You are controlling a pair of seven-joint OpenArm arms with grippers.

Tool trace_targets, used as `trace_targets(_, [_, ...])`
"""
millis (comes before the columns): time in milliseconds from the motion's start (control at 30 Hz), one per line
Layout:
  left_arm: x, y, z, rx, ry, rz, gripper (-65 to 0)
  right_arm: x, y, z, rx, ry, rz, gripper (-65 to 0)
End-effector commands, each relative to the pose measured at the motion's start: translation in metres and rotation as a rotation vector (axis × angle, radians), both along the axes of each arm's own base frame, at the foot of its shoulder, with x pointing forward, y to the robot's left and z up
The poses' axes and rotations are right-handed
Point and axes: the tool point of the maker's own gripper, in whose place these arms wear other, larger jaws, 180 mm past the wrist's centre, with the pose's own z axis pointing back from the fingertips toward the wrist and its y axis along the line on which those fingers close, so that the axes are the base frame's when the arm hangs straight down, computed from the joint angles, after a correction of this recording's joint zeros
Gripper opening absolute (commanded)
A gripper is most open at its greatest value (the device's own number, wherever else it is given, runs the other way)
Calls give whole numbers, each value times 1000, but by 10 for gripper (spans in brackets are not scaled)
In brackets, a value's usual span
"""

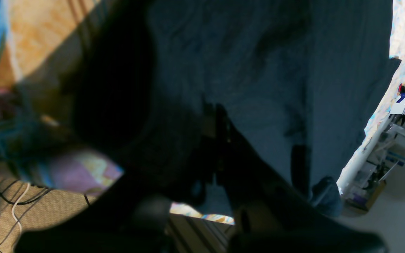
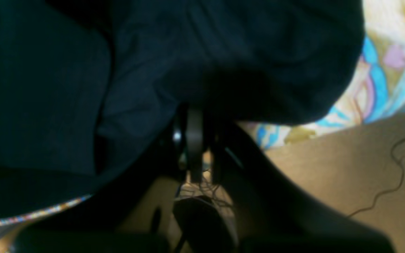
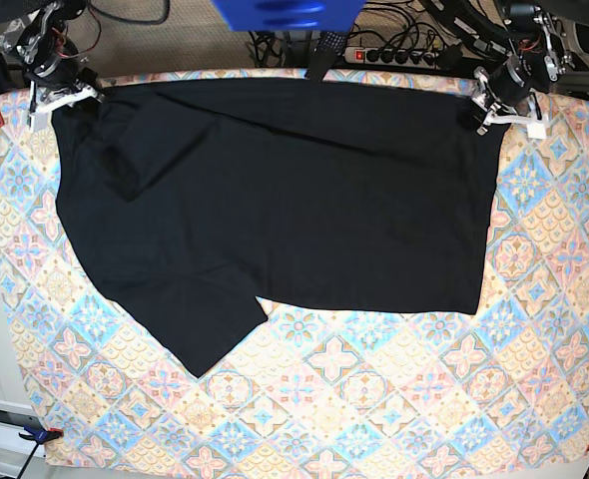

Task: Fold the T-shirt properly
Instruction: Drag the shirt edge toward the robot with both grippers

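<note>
The black T-shirt (image 3: 294, 190) lies spread across the far half of the table, one sleeve (image 3: 200, 319) sticking out toward the front left. My left gripper (image 3: 489, 105) is at the shirt's far right corner, shut on the cloth edge; the left wrist view shows its dark fingers (image 1: 220, 133) pressed into the shirt (image 1: 258, 70). My right gripper (image 3: 60, 100) is at the far left corner, shut on the shirt; the right wrist view shows its fingers (image 2: 195, 137) closed under the bunched cloth (image 2: 83, 88). No label mark shows.
A colourful patterned tablecloth (image 3: 374, 399) covers the table, held by clamps at the left corners (image 3: 37, 434). A power strip (image 3: 384, 55) and cables lie behind the far edge. A blue object (image 3: 285, 12) hangs at the top centre.
</note>
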Motion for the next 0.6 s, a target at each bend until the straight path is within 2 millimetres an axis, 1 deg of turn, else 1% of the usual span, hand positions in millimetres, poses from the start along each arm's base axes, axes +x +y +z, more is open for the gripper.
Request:
trace_targets(0, [0,13,6,39,-12,8,-649,6,-14,14,-34,-55,-3,-646])
trace_targets(133, [-10,13,3,39,8,7,-649,5,-11,16,-18,-78,16,-646])
trace_targets(200, [-10,13,3,39,10,7,-649,5,-11,16,-19,-78,17,-647])
trace_targets(267, [-17,12,1,39,24,5,-649,5,-11,16,-18,-78,18,-647])
trace_targets(367, [-18,12,1,39,26,5,-647,4,-11,16,-18,-75,18,-643])
trace_targets(433, [-18,12,1,39,26,5,-640,0,-11,15,-19,-65,19,-636])
trace_targets(500, [-20,11,0,30,34,-1,-638,-6,-11,16,-27,-54,23,-604])
trace_targets(567, [-24,2,0,-11,61,-36,-617,-9,-13,20,-41,-53,28,-545])
